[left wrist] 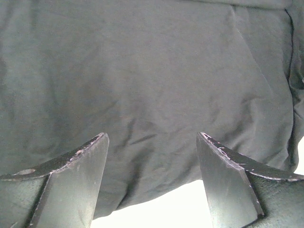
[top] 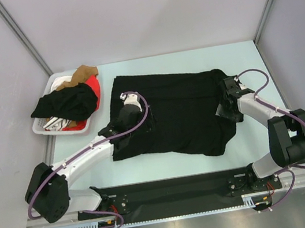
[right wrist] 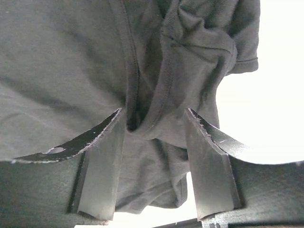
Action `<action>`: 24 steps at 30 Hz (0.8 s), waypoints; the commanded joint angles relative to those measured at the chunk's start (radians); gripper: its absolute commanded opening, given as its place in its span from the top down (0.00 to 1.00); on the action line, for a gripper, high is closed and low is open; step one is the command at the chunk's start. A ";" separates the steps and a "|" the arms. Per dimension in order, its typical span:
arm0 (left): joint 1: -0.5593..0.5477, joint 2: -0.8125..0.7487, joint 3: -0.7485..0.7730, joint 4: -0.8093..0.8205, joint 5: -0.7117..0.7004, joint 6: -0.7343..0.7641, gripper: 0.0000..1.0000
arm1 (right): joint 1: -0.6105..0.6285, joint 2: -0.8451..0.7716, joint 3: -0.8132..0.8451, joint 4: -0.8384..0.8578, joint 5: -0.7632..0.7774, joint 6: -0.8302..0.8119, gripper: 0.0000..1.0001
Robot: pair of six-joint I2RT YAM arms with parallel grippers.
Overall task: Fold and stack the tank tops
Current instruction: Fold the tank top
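Where the black tank top lies spread across the middle of the pale desk, both arms reach in over it from the near edge.

Left claw: over the garment's left part, fingers well apart. Nothing between them but smooth cloth lying below. Has hold of nothing.

Right claw: at the garment's right edge, about midway along. Fingers about half apart. A bunched fold with a hemmed edge sits in the gap and touches the left finger. Whether it is pinched or only straddled, cannot tell.

Garment: mostly flat, with light wrinkles. The right side is rumpled and gathered where the right claw sits, and the near right corner juts towards the arm bases.

Far left of the desk: white basket, well apart from both claws. The red tank top is inside, mostly buried, showing along the right wall. A dark cloth is heaped on top, with a brown cloth at the far end.
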 commanded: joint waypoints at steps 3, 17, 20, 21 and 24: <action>0.047 -0.071 -0.028 -0.016 -0.009 0.008 0.21 | 0.006 0.010 -0.005 0.016 0.036 0.007 0.55; 0.116 -0.126 -0.095 -0.031 0.008 -0.010 0.20 | -0.317 -0.356 -0.178 -0.084 0.084 0.122 1.00; 0.130 -0.149 -0.113 -0.044 0.003 -0.032 0.20 | -0.429 -0.448 -0.218 -0.102 0.070 0.145 1.00; 0.138 -0.164 -0.126 -0.051 0.003 -0.038 0.20 | -0.449 -0.462 -0.229 -0.099 0.061 0.148 1.00; 0.165 -0.196 -0.147 -0.086 -0.013 -0.047 0.19 | -0.521 -0.481 -0.260 -0.116 0.054 0.177 1.00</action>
